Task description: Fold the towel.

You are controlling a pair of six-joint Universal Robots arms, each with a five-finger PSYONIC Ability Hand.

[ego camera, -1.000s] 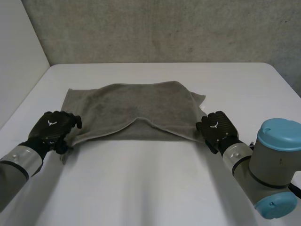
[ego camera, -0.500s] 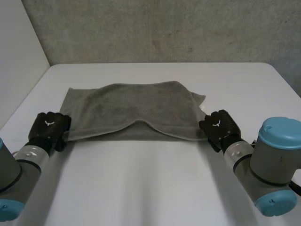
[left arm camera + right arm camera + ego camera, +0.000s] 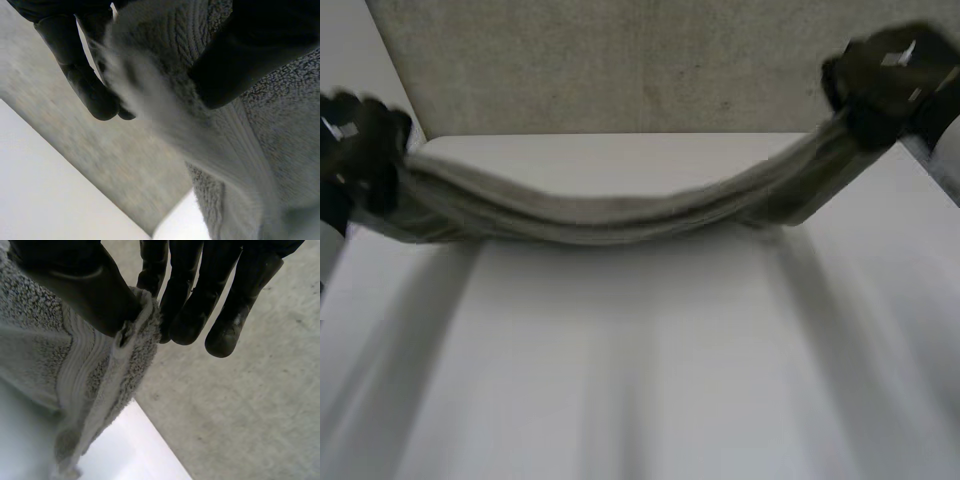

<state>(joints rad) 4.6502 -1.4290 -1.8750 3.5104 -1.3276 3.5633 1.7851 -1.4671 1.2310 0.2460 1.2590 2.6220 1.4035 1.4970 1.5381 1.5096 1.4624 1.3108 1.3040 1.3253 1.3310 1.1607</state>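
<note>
1. Broadly, behind everything in the head view: a rough grey wall (image 3: 620, 60), with the white table (image 3: 640, 380) running up to its foot.
2. Strung over the far part of that table: the grey towel (image 3: 620, 212), gathered into one long band. Long axis side to side, from one hand to the other. Raised at both ends, the right end higher, and sagging in the middle. Cannot tell whether the sag touches the table.
3. Holding the ends: the left hand (image 3: 360, 140) by the table's far left corner, and the right hand (image 3: 885, 75) up in front of the wall. Both smeared in the head view, so no reading of the grasp from there.
4. Made plain by the left wrist view instead: the towel (image 3: 280, 125) clamped between a thumb (image 3: 250, 55) pressed onto the terry face and fingers (image 3: 85, 75) on the far side of its blurred edge. Cloth falling away from the palm, with a ribbed border stripe running along the drop.
5. Likewise in the right wrist view: the towel (image 3: 50, 360) edge pinched between thumb (image 3: 85, 285) and nearly straight fingers (image 3: 200, 290). Only the nearest of them against the cloth. Wavy ribbed band trailing away from the pinch, with wall and a wedge of table beyond.
</note>
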